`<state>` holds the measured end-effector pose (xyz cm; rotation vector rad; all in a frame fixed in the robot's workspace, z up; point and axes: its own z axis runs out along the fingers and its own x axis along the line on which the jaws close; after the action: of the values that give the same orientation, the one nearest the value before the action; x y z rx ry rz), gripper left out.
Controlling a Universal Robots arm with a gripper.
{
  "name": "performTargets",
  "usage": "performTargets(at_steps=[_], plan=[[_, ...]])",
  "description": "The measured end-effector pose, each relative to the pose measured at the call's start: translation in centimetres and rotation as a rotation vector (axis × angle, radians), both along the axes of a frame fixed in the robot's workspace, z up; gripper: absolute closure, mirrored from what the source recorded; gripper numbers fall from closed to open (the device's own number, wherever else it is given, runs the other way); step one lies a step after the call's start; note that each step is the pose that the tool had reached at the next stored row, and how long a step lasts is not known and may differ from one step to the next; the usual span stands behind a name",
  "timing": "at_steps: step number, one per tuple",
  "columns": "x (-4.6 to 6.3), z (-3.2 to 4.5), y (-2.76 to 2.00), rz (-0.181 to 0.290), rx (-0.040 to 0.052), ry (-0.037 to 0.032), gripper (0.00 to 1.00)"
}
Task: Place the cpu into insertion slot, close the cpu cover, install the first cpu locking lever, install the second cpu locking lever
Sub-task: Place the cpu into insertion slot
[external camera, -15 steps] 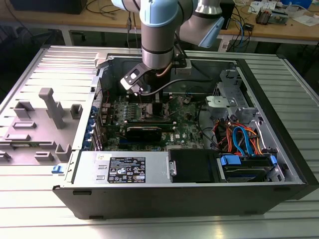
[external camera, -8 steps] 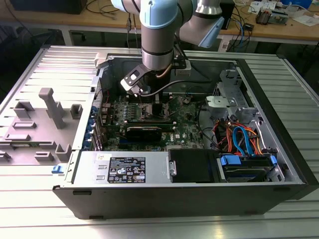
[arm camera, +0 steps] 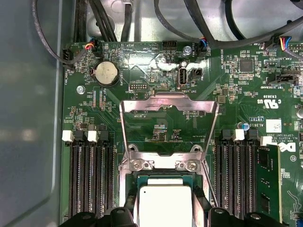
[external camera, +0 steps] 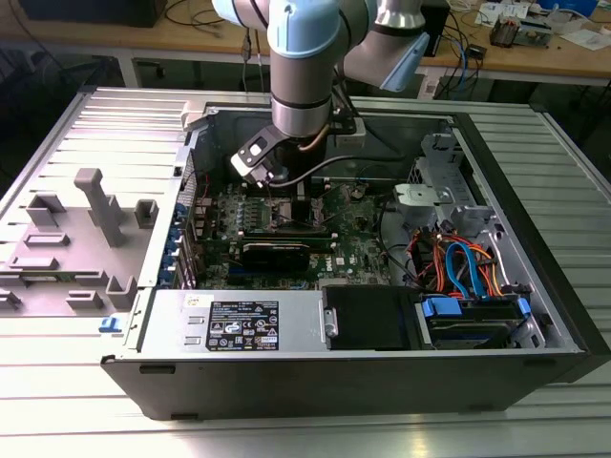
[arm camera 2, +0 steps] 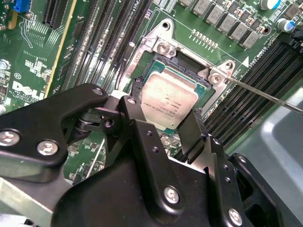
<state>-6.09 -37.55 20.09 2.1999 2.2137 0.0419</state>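
The cpu (arm camera 2: 168,100), a silver-grey square chip, sits low over the insertion slot (arm camera 2: 189,65) on the green motherboard (external camera: 358,239). My gripper (arm camera 2: 165,108) has a black finger against each of two opposite edges of the chip, shut on it. In the first wrist view the cpu (arm camera: 163,205) lies between the same fingers of the gripper (arm camera: 164,212), just below the slot's silvery rim (arm camera: 161,164). The cpu cover (arm camera: 168,101), a thin metal frame, stands swung open beyond the slot. A thin wire locking lever (arm camera 2: 265,94) sticks out free beside the socket. In the exterior view the gripper (external camera: 279,196) reaches down into the case.
Long black memory slots (arm camera: 92,179) flank the socket on both sides, with one memory stick (arm camera: 267,179) fitted. The open computer case (external camera: 535,248) walls the board in, with cables (external camera: 458,262) and a drive bay at the exterior view's right. A grey fixture (external camera: 95,210) lies at its left.
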Motion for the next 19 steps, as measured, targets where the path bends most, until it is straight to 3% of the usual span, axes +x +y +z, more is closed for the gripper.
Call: performTargets(at_steps=[19], plan=[[-0.02, -0.13, 0.01, -0.015, -0.0019, 0.0001, 0.46]])
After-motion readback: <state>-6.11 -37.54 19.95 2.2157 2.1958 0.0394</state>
